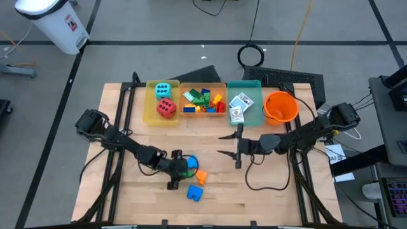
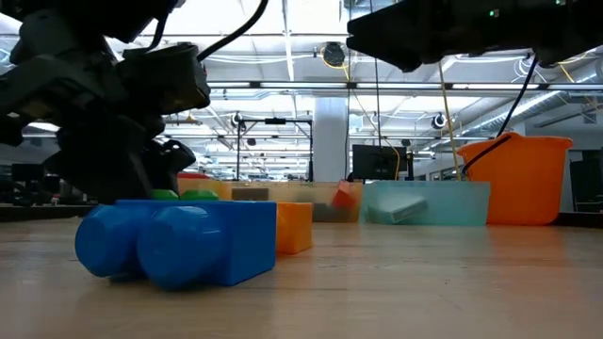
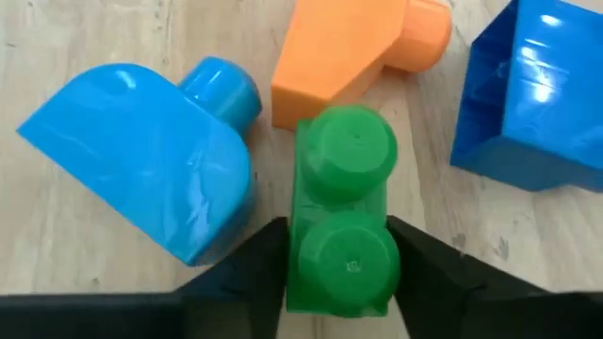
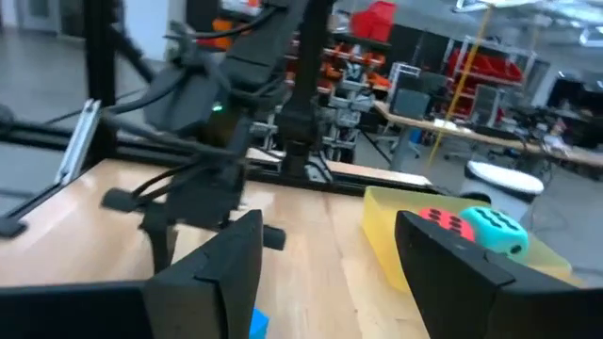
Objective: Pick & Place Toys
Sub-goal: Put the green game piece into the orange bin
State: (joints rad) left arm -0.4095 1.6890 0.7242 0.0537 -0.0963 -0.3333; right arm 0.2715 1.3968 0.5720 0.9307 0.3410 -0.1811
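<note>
Four bricks: loose on the bench, a green brick (image 3: 344, 221), an orange brick (image 3: 344, 58) and two blue ones, near the front, well apart from the trays.
Green brick: it lies between the left tool's fingers (image 3: 240, 268), studs pointing up, likely the next toy to lift.
Left tool (image 1: 180, 166): set narrow, both fingers pressed against the green brick's sides.
Right tool (image 1: 230, 145): hangs open over the bench middle, holding nothing, waiting.
Trays: the yellow tray (image 1: 152, 116) already holds both dice.
</note>
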